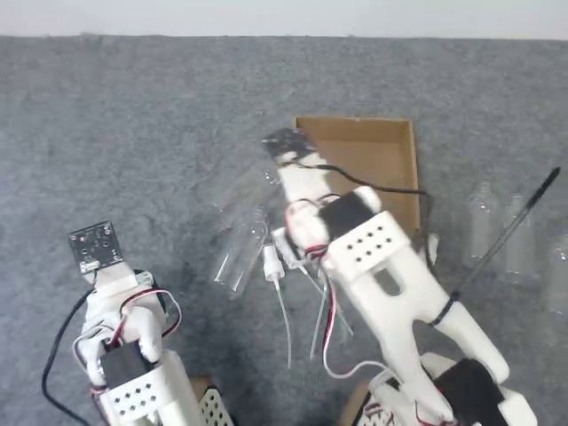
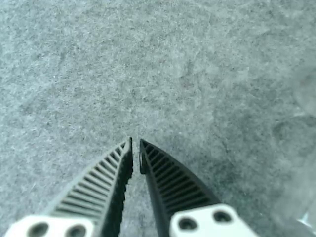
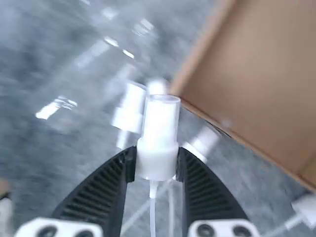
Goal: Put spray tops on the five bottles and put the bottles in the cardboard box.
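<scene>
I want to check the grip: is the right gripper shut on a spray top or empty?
Shut on one. The right gripper clamps a white spray top by its collar.

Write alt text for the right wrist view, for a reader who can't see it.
The right pincer is shut on a white spray top, whose thin tube trails back toward the camera. Beyond it, other spray tops lie on the grey table beside a corner of the open cardboard box.
</scene>
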### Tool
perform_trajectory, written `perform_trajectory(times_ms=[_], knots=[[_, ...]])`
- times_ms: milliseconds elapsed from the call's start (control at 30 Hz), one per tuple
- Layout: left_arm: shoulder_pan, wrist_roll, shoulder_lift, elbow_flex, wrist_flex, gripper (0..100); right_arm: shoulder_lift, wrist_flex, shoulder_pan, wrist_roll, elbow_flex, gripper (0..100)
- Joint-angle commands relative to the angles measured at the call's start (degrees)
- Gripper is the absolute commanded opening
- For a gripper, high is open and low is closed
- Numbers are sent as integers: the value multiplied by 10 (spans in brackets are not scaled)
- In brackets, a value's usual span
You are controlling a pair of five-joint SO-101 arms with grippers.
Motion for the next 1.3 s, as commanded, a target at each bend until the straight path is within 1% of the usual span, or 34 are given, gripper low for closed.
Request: perform_trajectory(times_ms=[0, 200, 400, 500, 633, 700, 867, 1000, 1167, 1267], knots=[[0, -2, -9, -4, -13, 17, 7, 4, -29, -20, -75, 66], [0, -2, -9, -4, -13, 17, 150, -29, -42, -109, -139, 67], [0, -2, -9, -4, -13, 17, 273, -72, -42, -247, -181, 68], [0, -2, -9, -4, -13, 17, 300, -83, -42, -273, -200, 102], [0, -2, -9, -4, -13, 17, 333, -83, -42, -273, -226, 203], [0, -2, -9, -4, -13, 17, 348, -81, -42, -271, -236, 228], [0, -2, -9, -4, -13, 17, 351, -65, -51, -269, -255, 232], [0, -2, -9, -4, -13, 17, 326, -4, -51, -262, -302, 231], [0, -2, -9, -4, -13, 17, 277, 102, -51, -178, -360, 231], [0, -2, -9, -4, -13, 17, 245, 187, -39, -108, -382, 231]])
